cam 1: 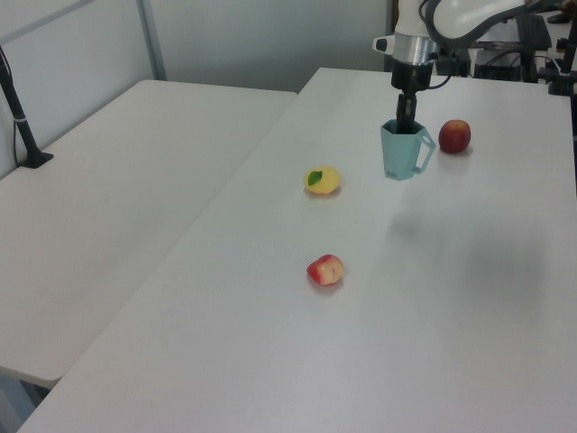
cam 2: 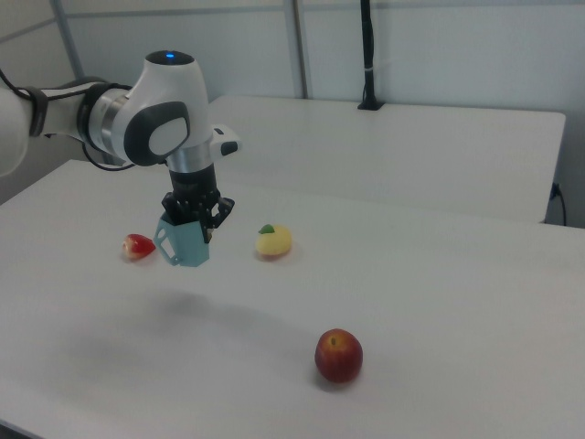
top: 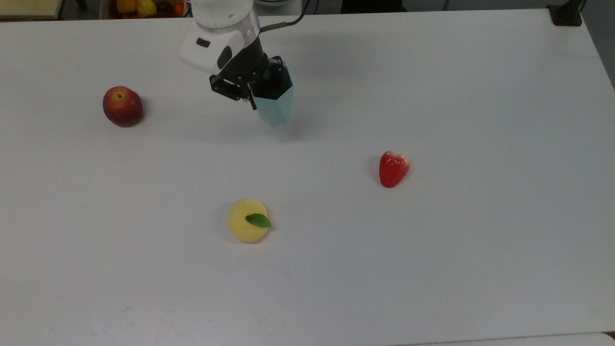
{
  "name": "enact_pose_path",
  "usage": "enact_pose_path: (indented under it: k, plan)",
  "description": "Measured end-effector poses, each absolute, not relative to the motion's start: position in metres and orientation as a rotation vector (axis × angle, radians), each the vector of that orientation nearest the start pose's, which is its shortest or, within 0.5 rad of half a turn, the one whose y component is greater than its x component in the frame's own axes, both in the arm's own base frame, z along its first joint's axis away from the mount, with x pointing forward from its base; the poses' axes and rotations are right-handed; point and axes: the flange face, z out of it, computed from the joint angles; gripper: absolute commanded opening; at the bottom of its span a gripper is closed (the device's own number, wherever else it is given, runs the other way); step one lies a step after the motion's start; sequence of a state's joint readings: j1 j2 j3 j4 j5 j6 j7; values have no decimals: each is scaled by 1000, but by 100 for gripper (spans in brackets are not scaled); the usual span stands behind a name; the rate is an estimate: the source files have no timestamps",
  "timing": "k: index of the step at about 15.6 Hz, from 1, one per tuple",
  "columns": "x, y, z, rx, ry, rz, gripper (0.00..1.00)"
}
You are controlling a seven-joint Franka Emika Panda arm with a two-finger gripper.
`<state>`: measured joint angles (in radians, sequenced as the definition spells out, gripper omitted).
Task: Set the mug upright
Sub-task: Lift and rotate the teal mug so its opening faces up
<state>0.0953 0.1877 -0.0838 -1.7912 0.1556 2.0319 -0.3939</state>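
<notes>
Mug (cam 1: 399, 153) hangs upright, rim pinched by end effector (cam 1: 406, 115).

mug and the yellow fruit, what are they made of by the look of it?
Mug: likely hard plastic, possibly printed. Flat facets, crisp edges, even matte pale teal, no glaze shine. It hangs from the end effector without deforming.
Yellow fruit: looks like a foam or plastic replica. Uniform matte yellow, with a flat green leaf that seems stuck on. Real fruit can't be ruled out.
</notes>
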Motion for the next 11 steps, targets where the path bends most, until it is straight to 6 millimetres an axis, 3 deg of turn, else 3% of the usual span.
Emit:
enact_pose_path:
  k: [6, 11]
  plan:
    - [658, 27, 398, -2987, -545, -58, 0]
    - [673, 27, 389, -3008, -556, -158, 0]
